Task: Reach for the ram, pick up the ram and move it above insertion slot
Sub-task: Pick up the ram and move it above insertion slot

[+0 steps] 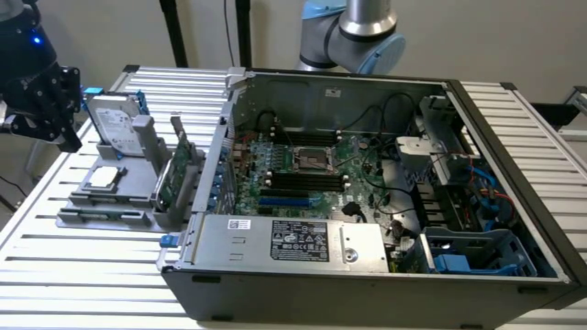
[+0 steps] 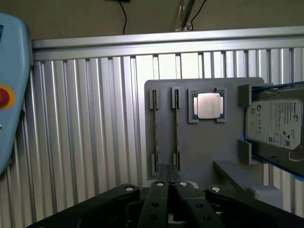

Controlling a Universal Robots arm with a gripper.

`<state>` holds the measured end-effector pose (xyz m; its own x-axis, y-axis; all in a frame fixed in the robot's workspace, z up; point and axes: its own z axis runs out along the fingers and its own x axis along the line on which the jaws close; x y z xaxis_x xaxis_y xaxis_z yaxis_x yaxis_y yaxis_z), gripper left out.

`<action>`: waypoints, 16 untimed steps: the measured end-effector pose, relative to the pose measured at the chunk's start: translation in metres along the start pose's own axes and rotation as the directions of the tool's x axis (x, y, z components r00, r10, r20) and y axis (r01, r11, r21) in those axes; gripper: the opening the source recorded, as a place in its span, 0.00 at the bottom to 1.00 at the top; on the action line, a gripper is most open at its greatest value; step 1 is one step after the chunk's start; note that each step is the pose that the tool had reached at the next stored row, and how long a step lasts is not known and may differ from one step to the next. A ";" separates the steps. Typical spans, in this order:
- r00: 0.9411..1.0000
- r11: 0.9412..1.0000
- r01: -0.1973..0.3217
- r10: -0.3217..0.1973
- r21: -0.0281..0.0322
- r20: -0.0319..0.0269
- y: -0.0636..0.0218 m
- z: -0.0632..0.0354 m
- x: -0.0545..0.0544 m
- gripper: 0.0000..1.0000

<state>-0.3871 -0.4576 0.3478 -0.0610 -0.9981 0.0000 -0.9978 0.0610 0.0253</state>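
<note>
At the exterior view's left edge my gripper (image 1: pixel 62 136) hung shut and empty, well apart from the ram (image 1: pixel 170 184) standing in the gray holder (image 1: pixel 101 206), and at the wrist my closed fingers (image 2: pixel 157 199) faced that holder, so reach, pickup and move were all left.

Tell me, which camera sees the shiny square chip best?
The wrist view: it looks straight down on the square chip, showing its whole shiny top in the gray holder. The exterior view shows it from the side, at a slant, near the hard drive.
</note>
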 end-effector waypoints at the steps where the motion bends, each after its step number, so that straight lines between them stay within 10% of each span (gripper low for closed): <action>1: 1.000 1.000 0.000 0.000 0.000 0.000 0.0000 0.0000 0.000 0.18; 9: 1.000 1.000 -0.001 0.001 0.000 0.000 -0.0002 0.0088 0.000 0.48; 16: 1.000 1.000 -0.002 0.002 0.000 0.000 -0.0006 0.0215 0.001 0.48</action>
<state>-0.3872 -0.4583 0.3262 -0.0633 -0.9980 0.0000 -0.9977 0.0633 0.0253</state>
